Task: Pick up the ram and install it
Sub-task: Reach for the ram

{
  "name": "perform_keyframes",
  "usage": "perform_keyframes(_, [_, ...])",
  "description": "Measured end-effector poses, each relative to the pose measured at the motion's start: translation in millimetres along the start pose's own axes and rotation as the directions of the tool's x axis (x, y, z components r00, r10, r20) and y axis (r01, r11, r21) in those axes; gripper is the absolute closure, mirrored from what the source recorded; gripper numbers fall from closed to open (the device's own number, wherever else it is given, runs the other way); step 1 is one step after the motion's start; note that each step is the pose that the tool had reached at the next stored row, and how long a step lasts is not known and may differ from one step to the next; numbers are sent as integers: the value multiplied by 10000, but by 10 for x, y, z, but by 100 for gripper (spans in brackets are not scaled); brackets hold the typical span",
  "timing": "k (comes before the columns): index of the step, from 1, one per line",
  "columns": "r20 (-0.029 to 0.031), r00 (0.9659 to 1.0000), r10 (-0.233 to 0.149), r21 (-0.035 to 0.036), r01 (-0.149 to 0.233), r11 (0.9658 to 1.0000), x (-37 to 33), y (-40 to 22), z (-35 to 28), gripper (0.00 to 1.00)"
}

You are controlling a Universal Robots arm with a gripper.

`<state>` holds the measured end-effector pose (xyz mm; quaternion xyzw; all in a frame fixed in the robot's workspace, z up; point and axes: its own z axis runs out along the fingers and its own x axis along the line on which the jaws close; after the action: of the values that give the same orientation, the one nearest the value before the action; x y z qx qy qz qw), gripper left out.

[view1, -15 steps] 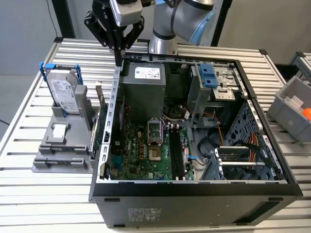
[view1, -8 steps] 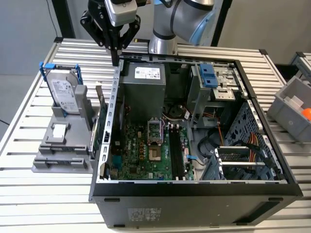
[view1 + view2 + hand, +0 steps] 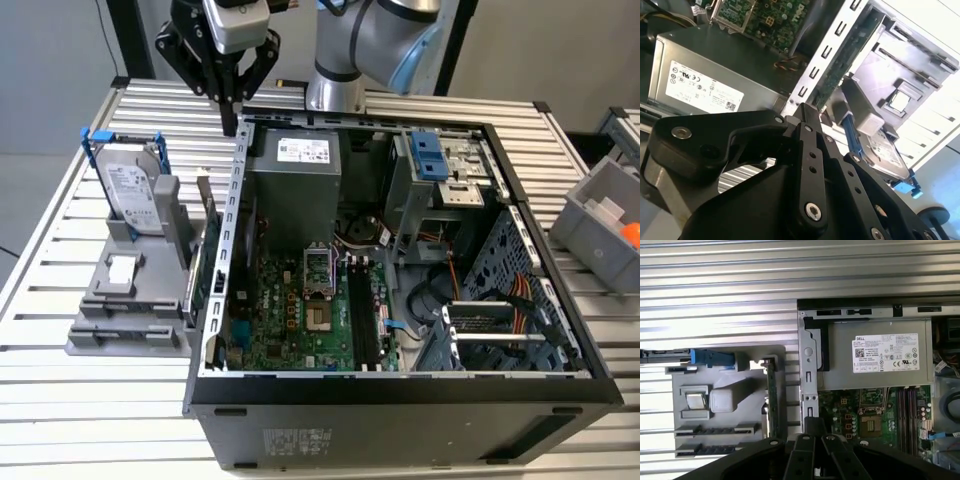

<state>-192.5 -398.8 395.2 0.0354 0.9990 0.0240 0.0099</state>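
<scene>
Hovering above the computer case's (image 3: pixel 400 405) rear corner, the gripper (image 3: pixel 232 122) has its fingers pinched together, gripping nothing. An expansion card stands on edge in the grey holder (image 3: pixel 120 315), just beside the case wall.

End effector (image 3: pixel 807 112): black linkage in the foreground, fingers drawn together at the tip. The tip is near one end of the expansion card, which stands on edge in the grey holder (image 3: pixel 905 70), just beside the slotted case wall (image 3: pixel 822 57). Hard drive (image 3: pixel 885 152) with blue bracket (image 3: pixel 852 135) is in the same holder. Power supply (image 3: pixel 715 60) and motherboard (image 3: pixel 765 12) are inside the case.
</scene>
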Motion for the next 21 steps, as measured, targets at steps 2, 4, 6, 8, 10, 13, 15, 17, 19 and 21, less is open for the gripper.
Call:
perform_keyframes(2, [0, 10000, 0, 1, 0, 10000, 25, -2, -1, 100])
perform_keyframes(4, [0, 10000, 1, 0, -1, 10000, 48, -3, -1, 100])
perform_keyframes(6, [0, 10000, 0, 0, 0, 10000, 71, -5, -2, 100])
perform_keyframes(8, [0, 10000, 0, 0, 0, 10000, 89, -6, -2, 100])
perform_keyframes(10, [0, 10000, 0, 0, 0, 10000, 109, -8, -2, 100])
perform_keyframes(13, [1, 10000, 0, 0, 0, 10000, 140, -10, -3, 100])
perform_keyframes(15, [0, 10000, 0, 0, 0, 10000, 160, -11, -4, 100])
perform_keyframes(17, [0, 10000, 0, 0, 0, 10000, 178, -13, -4, 100])
perform_keyframes(19, [0, 10000, 0, 0, 0, 10000, 195, -14, -4, 100])
perform_keyframes(21, [0, 10000, 0, 0, 0, 10000, 211, -15, -5, 100])
